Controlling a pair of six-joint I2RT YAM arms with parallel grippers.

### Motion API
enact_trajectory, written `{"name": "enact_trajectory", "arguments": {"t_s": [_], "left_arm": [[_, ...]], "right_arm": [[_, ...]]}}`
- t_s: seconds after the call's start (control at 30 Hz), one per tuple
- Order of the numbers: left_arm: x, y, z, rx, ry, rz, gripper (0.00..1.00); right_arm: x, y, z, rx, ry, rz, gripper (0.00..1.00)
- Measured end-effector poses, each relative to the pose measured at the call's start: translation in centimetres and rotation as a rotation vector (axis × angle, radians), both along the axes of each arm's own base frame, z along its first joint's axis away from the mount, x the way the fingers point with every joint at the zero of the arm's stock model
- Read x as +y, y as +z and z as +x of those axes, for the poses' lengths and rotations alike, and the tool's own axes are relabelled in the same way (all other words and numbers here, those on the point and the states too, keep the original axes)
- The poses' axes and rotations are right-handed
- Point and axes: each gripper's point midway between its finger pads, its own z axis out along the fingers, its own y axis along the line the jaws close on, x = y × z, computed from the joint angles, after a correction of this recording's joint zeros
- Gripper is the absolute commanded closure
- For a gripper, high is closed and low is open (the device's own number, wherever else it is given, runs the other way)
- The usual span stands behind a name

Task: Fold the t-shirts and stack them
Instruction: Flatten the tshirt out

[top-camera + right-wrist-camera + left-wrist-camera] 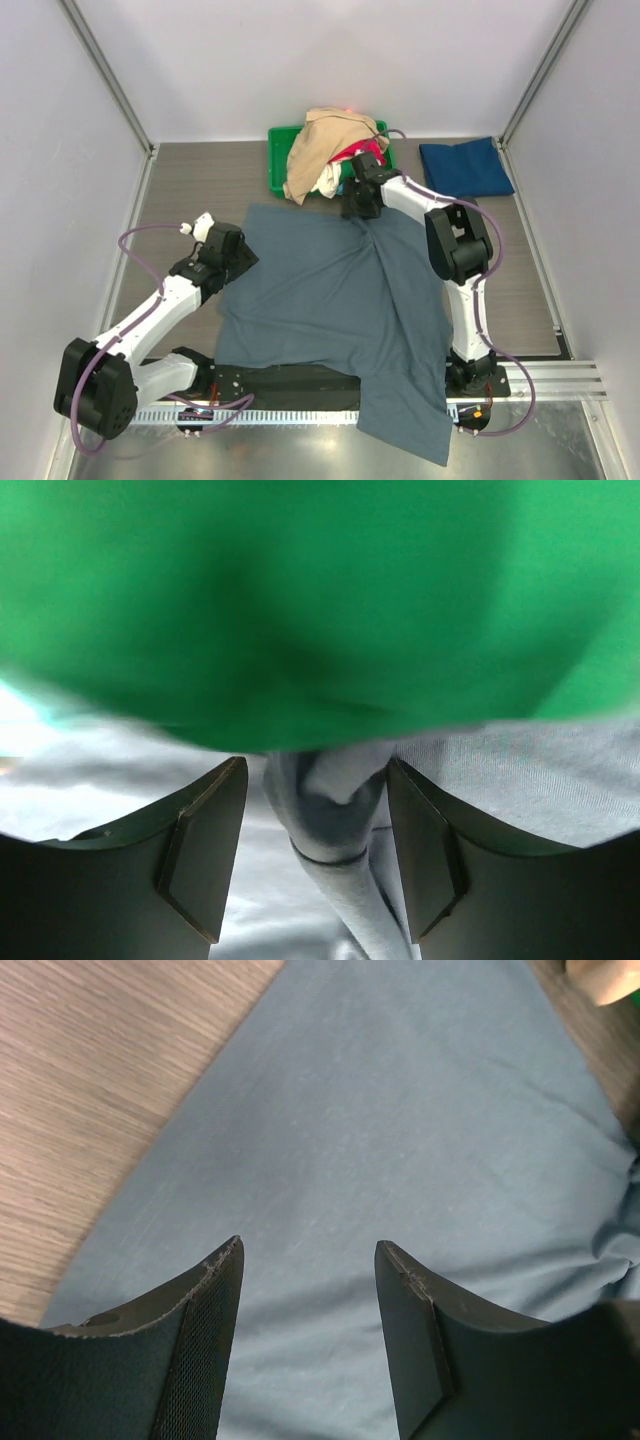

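Where the slate tee (320, 290) bunches, right fingers (205, 850) seemingly straddle its far edge.

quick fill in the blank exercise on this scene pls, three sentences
The tan t-shirt lies heaped in the ___ bin.
The left gripper, above the grey-blue t-shirt, is not shut but ___.
The folded navy t-shirt lies to the bin's ___.
Missing: green, open, right.

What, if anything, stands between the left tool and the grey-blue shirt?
Nothing visible. The left tool is open over the shirt, near its left edge; only bare cloth shows between its fingers.
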Motion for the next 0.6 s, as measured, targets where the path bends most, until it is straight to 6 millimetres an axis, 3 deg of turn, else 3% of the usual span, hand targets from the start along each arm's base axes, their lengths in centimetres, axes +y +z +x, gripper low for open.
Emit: {"name": "enact_trajectory", "arguments": {"t_s": [0.17,0.33,0.43,0.6], "left_arm": [[0.3,0.5,0.4,-0.02,0.007,0.016,0.43],[0.4,0.9,0.7,-0.033,0.009,0.026,0.43],[0.3,0.9,0.8,-0.036,0.006,0.025,0.43],[-0.3,0.1,1.2,-0.005,-0.025,0.03,0.43]], "right_arm": [[2.1,0.0,-0.6,-0.012,0.068,-0.024,0.31],[0.2,0.4,-1.6,0.003,0.056,-0.097,0.26],[-1.5,2.3,-2.3,-0.005,0.037,-0.142,0.24],[-4.0,8.2,-3.2,-0.097,-0.017,-0.159,0.19]]}}
